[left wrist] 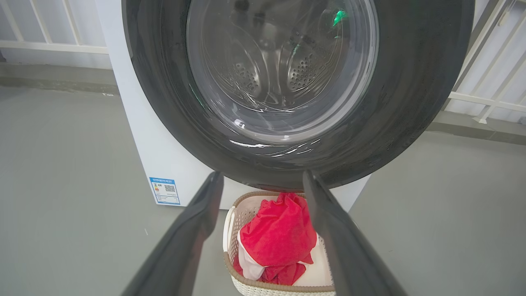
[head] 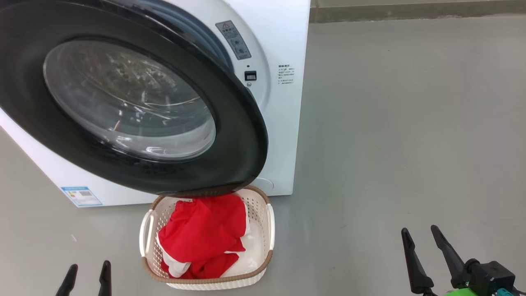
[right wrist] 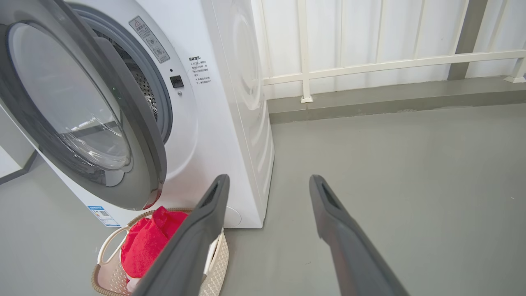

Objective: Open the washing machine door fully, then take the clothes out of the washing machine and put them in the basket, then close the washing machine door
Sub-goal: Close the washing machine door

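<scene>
The washing machine door, black-rimmed with a clear glass bowl, stands partly open in front of the white washing machine; a gap shows at its right side, where the gasket and steel drum peek out. Through the door glass the drum looks bare. The red and white clothes lie heaped in the cream basket on the floor below the door. My left gripper is open at the lower left, short of the basket. My right gripper is open at the lower right, over bare floor.
Grey floor stretches wide to the right of the machine. A white railing and a low kerb run behind it. A blue label sits low on the machine's front.
</scene>
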Controlling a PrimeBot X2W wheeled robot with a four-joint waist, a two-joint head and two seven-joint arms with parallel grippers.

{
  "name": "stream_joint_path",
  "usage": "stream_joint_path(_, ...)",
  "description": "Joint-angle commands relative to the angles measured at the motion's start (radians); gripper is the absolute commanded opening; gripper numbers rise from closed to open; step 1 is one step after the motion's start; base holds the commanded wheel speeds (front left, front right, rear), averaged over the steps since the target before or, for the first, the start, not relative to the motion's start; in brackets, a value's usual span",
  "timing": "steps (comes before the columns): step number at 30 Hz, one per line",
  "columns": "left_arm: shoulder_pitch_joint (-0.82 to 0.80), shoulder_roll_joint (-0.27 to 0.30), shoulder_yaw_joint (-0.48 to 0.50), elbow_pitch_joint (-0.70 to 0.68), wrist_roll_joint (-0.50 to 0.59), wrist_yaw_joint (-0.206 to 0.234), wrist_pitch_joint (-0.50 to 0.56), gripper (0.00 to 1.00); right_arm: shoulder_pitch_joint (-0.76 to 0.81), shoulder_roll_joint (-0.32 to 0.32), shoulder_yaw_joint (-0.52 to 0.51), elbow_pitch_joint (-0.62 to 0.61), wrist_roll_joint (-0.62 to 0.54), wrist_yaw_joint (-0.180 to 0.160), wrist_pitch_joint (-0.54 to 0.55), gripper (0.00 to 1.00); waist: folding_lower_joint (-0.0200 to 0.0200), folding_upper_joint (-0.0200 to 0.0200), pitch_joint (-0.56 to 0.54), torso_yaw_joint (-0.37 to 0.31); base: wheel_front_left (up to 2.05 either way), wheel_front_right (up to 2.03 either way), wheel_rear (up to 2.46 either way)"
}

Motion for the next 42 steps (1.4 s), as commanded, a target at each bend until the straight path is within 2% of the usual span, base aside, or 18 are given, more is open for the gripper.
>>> stream_joint_path(1, -0.016, 0.013, 0.035, -0.026, 0.012, -0.005, -0.012, 1.0, -0.014, -0.012, 0.021, -0.023, 0.005, 0.005, -0.006, 1.0, 0.0, 0.0, 0.001, 0.001, 0.0, 0.0, 0.0)
stream_joint_path(2, -0.018, 0.009, 0.032, -0.028, 0.015, -0.005, -0.012, 1.0, -0.019, -0.012, 0.028, -0.026, 0.009, 0.005, -0.006, 0.88, 0.0, 0.0, 0.003, 0.005, 0.0, 0.0, 0.0)
stream_joint_path(3, -0.02, 0.007, 0.03, -0.029, 0.016, -0.005, -0.012, 1.0, -0.023, -0.012, 0.033, -0.029, 0.015, 0.005, -0.006, 0.58, 0.0, 0.0, 0.004, 0.008, 0.0, 0.0, 0.0)
stream_joint_path(4, -0.023, 0.002, 0.029, -0.029, 0.016, -0.005, -0.012, 1.0, -0.026, -0.012, 0.037, -0.031, 0.021, 0.005, -0.006, 0.16, 0.0, 0.0, 0.006, 0.014, 0.0, 0.0, 0.0)
stream_joint_path(5, -0.027, -0.002, 0.026, -0.029, 0.017, -0.005, -0.012, 1.0, -0.031, -0.012, 0.041, -0.032, 0.026, 0.005, -0.006, 0.0, 0.0, 0.0, 0.007, 0.02, 0.0, 0.0, 0.0)
stream_joint_path(15, -0.056, -0.046, -0.004, -0.024, 0.03, -0.005, -0.012, 1.0, -0.108, -0.012, 0.117, -0.019, 0.053, 0.005, -0.006, 0.0, 0.0, 0.0, 0.006, 0.116, 0.0, 0.0, 0.0)
stream_joint_path(28, -0.107, -0.081, -0.066, -0.016, 0.019, -0.005, -0.012, 1.0, -0.394, -0.012, 0.262, 0.073, 0.095, 0.005, -0.006, 0.0, 0.0, 0.0, 0.045, 0.268, 0.0, 0.0, 0.0)
stream_joint_path(35, -0.156, -0.092, -0.105, -0.011, 0.006, -0.005, -0.012, 1.0, -0.535, -0.012, 0.272, 0.149, 0.105, 0.005, -0.006, 0.0, 0.0, 0.0, 0.108, 0.318, 0.0, 0.0, 0.0)
stream_joint_path(42, -0.209, -0.098, -0.139, -0.01, -0.013, -0.005, -0.012, 1.0, -0.609, -0.012, 0.243, 0.199, 0.082, 0.005, -0.006, 0.0, 0.0, 0.0, 0.177, 0.352, 0.0, 0.0, 0.0)
